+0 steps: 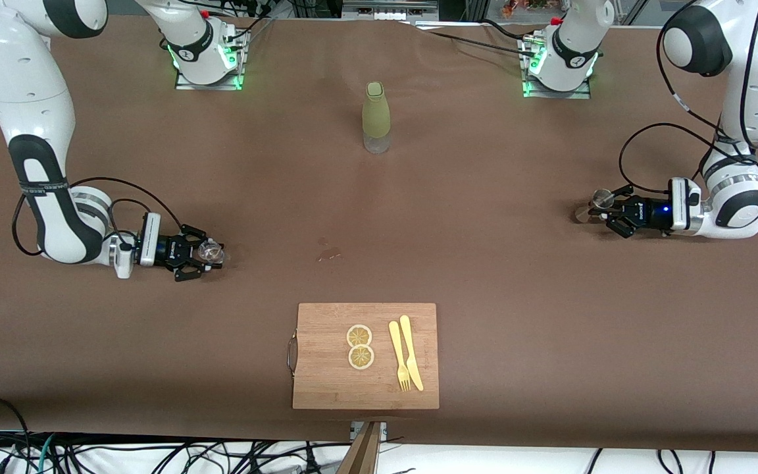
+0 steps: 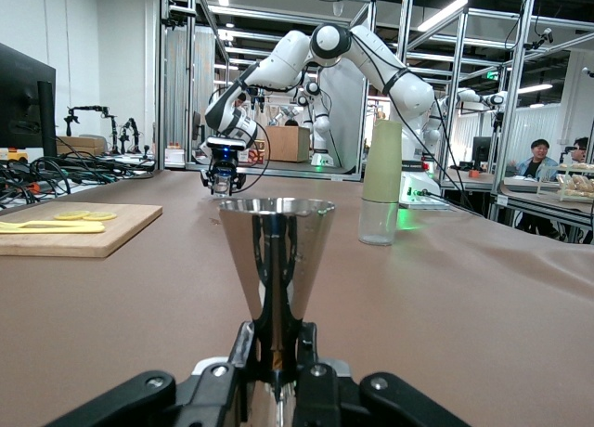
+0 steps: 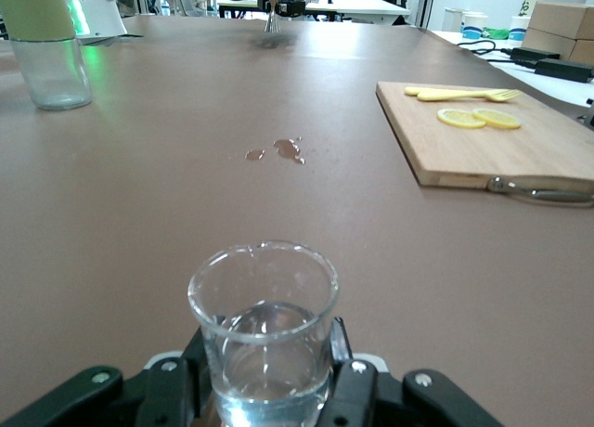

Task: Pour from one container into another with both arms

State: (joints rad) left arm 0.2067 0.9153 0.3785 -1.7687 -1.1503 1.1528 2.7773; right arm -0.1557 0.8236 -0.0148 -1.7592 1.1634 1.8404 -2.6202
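The tiny clear glass tumbler (image 1: 210, 250) (image 3: 264, 320) stands upright, low at the table, toward the right arm's end. My right gripper (image 1: 212, 254) (image 3: 267, 357) is shut on its sides. The tumbler holds some clear liquid. The silvery hourglass jigger (image 1: 601, 197) (image 2: 275, 246) is upright, low at the table, toward the left arm's end. My left gripper (image 1: 599, 207) (image 2: 276, 342) is shut on its narrow waist. Both arms reach in sideways, with the left hand level and the right tilted downward.
A tall olive-sleeved bottle (image 1: 376, 117) (image 2: 380, 181) (image 3: 46, 46) stands mid-table near the bases. A wooden cutting board (image 1: 326, 382) (image 3: 483, 153) with two lemon slices (image 1: 359, 346), a yellow knife and a yellow fork (image 1: 399, 355) lies near the front edge. Small wet spots (image 1: 328, 253) (image 3: 283, 148) mark the brown table cover.
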